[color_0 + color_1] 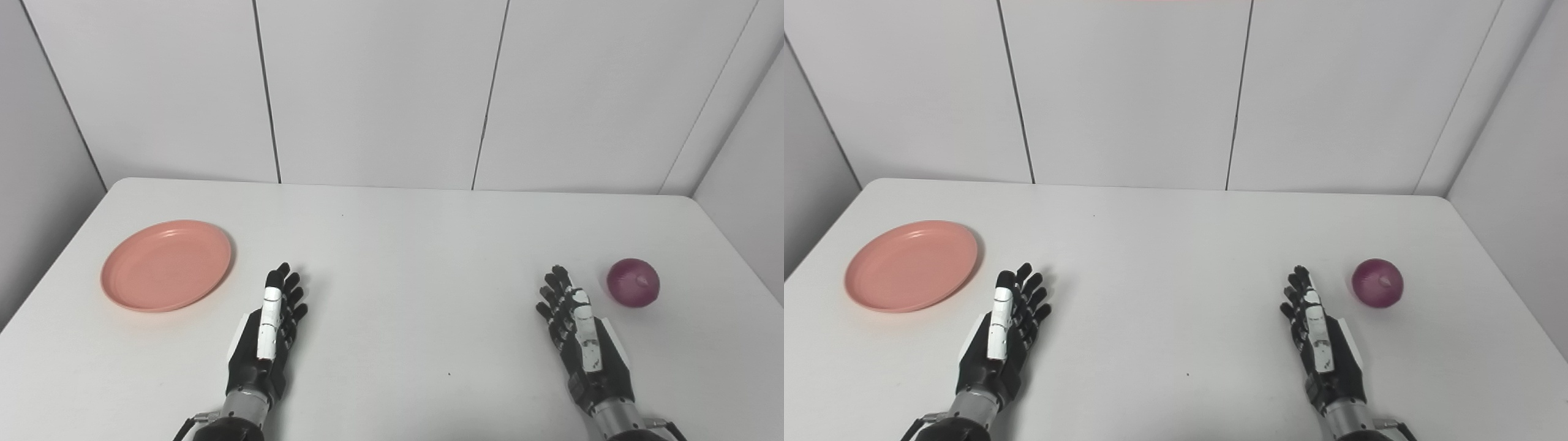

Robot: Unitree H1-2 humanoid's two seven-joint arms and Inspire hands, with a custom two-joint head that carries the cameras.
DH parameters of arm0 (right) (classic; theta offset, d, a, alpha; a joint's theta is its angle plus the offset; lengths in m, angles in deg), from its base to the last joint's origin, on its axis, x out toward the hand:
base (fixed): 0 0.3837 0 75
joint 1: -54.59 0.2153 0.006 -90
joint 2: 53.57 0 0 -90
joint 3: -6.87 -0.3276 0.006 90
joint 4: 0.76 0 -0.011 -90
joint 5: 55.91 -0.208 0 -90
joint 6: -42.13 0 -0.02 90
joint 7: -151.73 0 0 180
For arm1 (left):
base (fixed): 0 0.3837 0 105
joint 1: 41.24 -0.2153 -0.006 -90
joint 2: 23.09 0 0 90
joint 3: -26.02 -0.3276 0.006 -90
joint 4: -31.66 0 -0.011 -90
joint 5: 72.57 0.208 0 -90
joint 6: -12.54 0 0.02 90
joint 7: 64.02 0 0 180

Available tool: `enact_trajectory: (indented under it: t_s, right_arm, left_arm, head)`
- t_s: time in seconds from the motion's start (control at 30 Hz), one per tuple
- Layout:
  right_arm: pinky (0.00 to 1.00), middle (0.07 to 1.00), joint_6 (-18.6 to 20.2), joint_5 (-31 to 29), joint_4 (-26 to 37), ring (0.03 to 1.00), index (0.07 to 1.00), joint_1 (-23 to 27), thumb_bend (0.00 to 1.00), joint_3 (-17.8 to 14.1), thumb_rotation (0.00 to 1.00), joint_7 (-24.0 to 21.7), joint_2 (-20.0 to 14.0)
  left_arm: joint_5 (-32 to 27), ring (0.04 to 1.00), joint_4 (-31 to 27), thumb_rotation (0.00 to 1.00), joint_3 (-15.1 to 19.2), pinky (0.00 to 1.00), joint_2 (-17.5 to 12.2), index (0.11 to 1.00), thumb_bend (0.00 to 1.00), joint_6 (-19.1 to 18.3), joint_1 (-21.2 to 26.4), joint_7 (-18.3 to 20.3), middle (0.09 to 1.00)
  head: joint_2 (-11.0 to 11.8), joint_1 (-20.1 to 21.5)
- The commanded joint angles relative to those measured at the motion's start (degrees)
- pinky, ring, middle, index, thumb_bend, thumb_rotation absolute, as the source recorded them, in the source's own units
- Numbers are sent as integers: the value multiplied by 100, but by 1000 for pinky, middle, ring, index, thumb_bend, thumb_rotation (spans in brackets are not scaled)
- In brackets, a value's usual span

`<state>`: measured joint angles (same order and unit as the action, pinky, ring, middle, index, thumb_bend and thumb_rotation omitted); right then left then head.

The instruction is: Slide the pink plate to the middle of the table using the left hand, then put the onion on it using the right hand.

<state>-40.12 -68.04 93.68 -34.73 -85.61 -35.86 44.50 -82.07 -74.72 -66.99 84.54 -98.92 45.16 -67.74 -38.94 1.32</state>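
Observation:
A pink plate [166,265] lies empty on the white table [404,245] at the left side. A purple-red onion [633,282] sits on the table at the right side. My left hand [269,334] is open, fingers straight, edge-on above the table, to the right of the plate and a little nearer me, apart from it. My right hand [579,327] is open, fingers straight, just left of the onion and not touching it. The right eye view shows the same: plate [911,265], onion [1377,282], left hand [1003,334], right hand [1318,337].
Grey wall panels [380,92] stand close behind the table's far edge. The table's left and right edges lie close to the plate and the onion. Nothing else is on the table.

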Motion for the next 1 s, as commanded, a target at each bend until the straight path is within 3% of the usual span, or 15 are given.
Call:
enact_trajectory:
  t_s: [0.0,0.97]
  right_arm:
    - [1000,1000,18,24,-50,1000,1000,66,921,32,1000,-36,12]
    - [1000,1000,17,18,-52,1000,1000,78,926,32,1000,-32,23]
  left_arm:
    - [47,1000,-64,1000,27,1000,108,1000,760,109,-255,6,1000]
    - [-146,1000,-1,1000,249,1000,153,1000,754,-119,-86,-23,1000]
  head:
    - [6,-2]
    - [6,-3]
